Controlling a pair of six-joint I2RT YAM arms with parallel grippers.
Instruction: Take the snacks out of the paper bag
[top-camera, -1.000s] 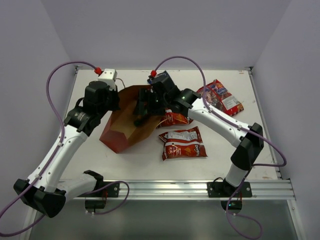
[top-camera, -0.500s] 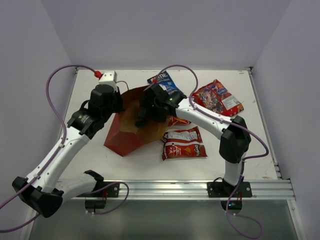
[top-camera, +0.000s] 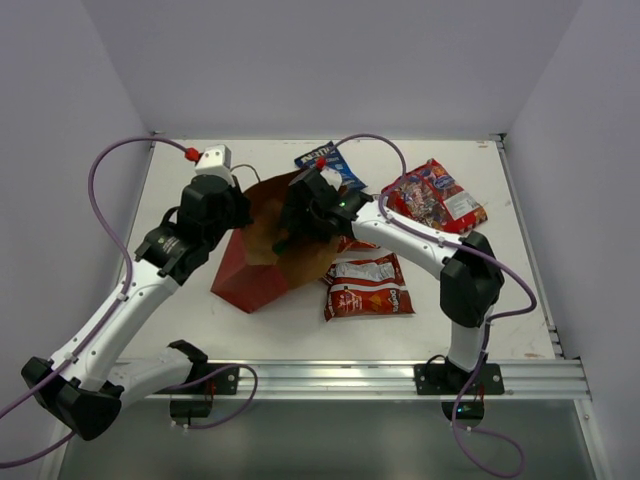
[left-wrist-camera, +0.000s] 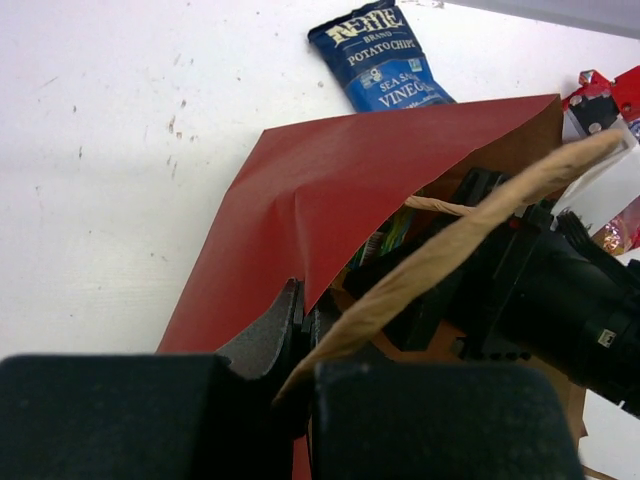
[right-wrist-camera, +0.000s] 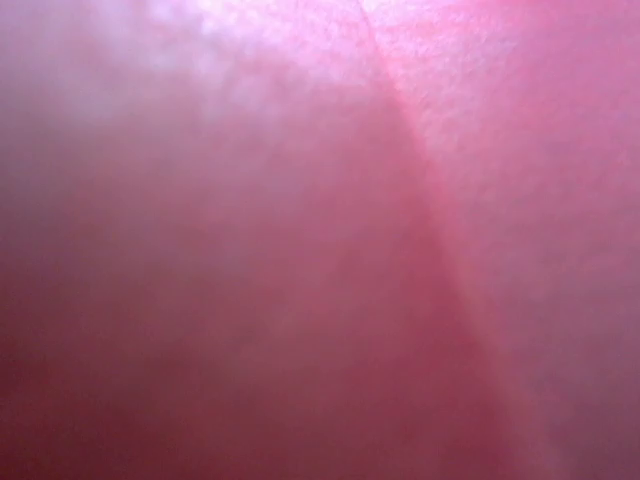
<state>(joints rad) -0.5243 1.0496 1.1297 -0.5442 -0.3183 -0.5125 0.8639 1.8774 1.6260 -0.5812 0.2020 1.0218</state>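
Your left pincer (left-wrist-camera: 303, 325) clamps the paper bag (left-wrist-camera: 290, 220) rim while your right pincer (top-camera: 283, 239), spread wide inside, seeks the green-yellow packet (left-wrist-camera: 387, 233); next, close and lift.

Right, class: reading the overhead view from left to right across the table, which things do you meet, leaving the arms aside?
red paper bag → blue potato chip packet → red-and-silver chip bags → red multicolour packet

LOG | blue packet (left-wrist-camera: 385, 55): I read "BRAND", "POTATO CHIPS", "SEA SA…", "VINEG…", the top word cut off | elsewhere: nothing I can read
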